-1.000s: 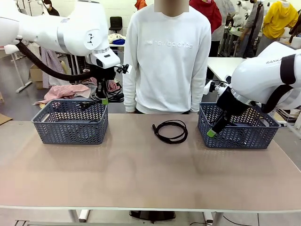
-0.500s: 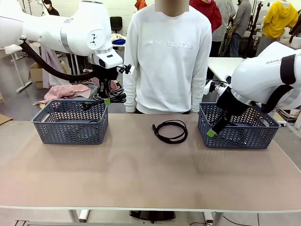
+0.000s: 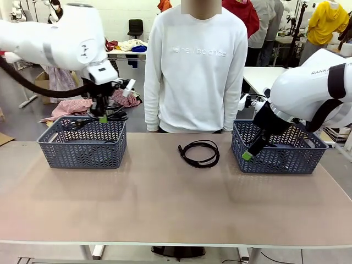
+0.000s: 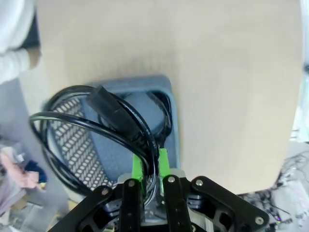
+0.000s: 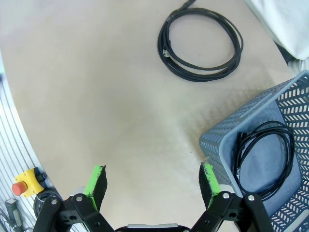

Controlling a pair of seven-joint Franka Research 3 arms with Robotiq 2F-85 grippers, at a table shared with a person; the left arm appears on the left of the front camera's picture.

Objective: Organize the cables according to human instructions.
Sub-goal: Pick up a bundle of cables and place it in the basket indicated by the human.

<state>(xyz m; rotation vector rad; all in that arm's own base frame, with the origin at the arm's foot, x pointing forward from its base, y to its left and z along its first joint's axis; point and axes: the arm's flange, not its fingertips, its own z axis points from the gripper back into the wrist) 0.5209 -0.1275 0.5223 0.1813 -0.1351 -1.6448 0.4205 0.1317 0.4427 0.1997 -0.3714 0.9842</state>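
My left gripper (image 3: 103, 117) hangs over the left grey basket (image 3: 82, 149), shut on a coiled black cable (image 3: 117, 116). In the left wrist view my left gripper (image 4: 149, 166) pinches that cable (image 4: 72, 118), whose chunky plug (image 4: 115, 114) hangs over the basket (image 4: 172, 113) below. A second coiled cable (image 3: 199, 153) lies on the table centre, in front of the person. My right gripper (image 3: 247, 155) stands open by the front left corner of the right basket (image 3: 286, 159). In the right wrist view my right gripper (image 5: 153, 176) is empty, the table cable (image 5: 200, 46) lies ahead, and another cable (image 5: 263, 154) rests in the basket (image 5: 227, 140).
A person in a white sweatshirt (image 3: 195, 66) stands at the far edge between the two baskets. The near half of the tan table (image 3: 165, 209) is bare. A red emergency button (image 5: 20, 186) sits off the table's edge.
My left arm has swung to the left with the cable, from beside the person to above the left basket. The right arm and the table cable have not moved.
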